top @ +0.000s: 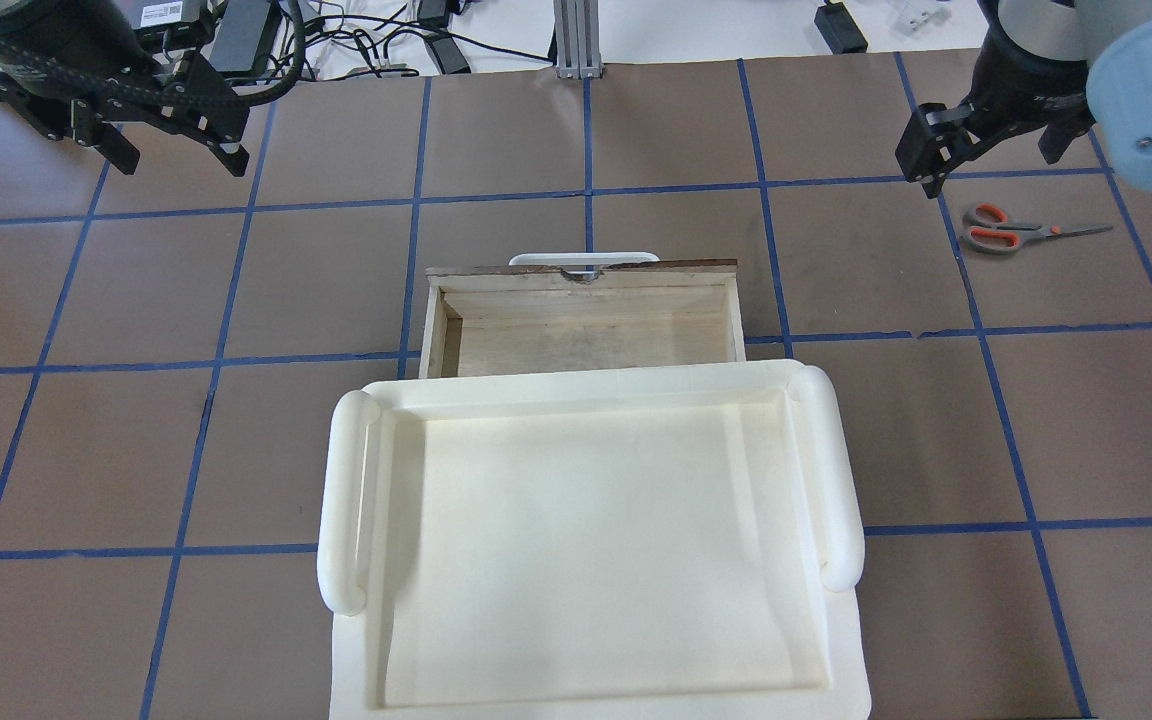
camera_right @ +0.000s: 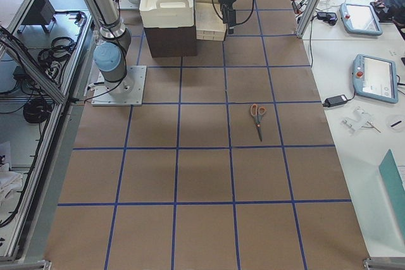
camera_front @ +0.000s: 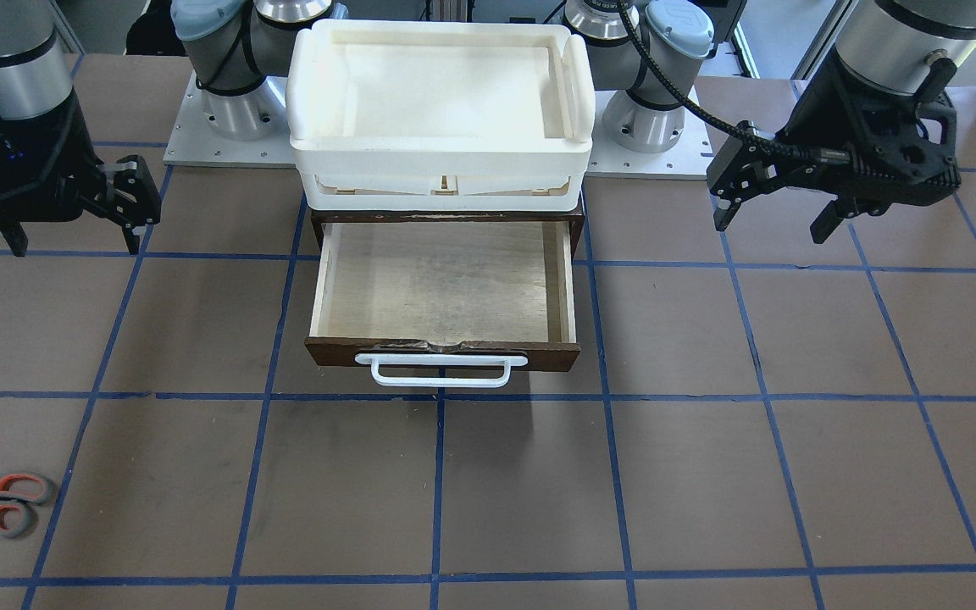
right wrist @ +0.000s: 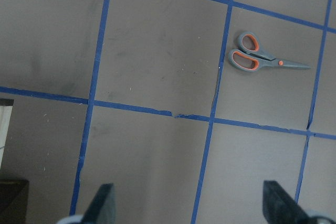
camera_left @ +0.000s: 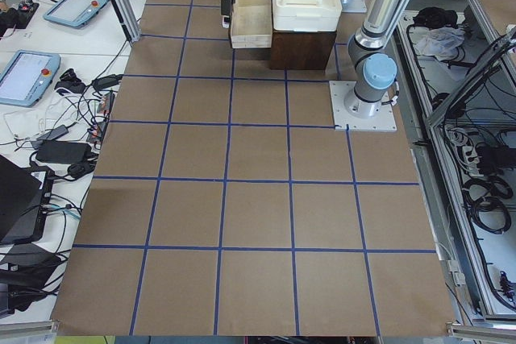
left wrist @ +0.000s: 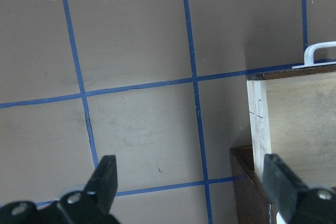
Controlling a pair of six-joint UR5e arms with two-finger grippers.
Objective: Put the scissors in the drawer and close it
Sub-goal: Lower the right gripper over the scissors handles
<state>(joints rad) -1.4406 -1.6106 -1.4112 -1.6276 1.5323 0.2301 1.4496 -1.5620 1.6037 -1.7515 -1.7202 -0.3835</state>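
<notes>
The scissors (top: pixel 1011 230), grey handles lined orange, lie flat on the brown mat at the robot's right; they also show in the front view (camera_front: pixel 1 501) and the right wrist view (right wrist: pixel 257 59). The drawer (camera_front: pixel 446 284) is pulled open and empty, its white bar handle (camera_front: pixel 441 371) facing away from the robot. My right gripper (top: pixel 986 170) hangs open and empty above the mat, a little short of the scissors (camera_right: pixel 257 117). My left gripper (top: pixel 179 162) hangs open and empty, well to the left of the drawer (left wrist: pixel 299 124).
A white plastic tray (top: pixel 586 540) sits on top of the dark brown cabinet (camera_front: pixel 573 222) that holds the drawer. Blue tape lines grid the brown mat. Cables and tablets lie beyond the table's far edge.
</notes>
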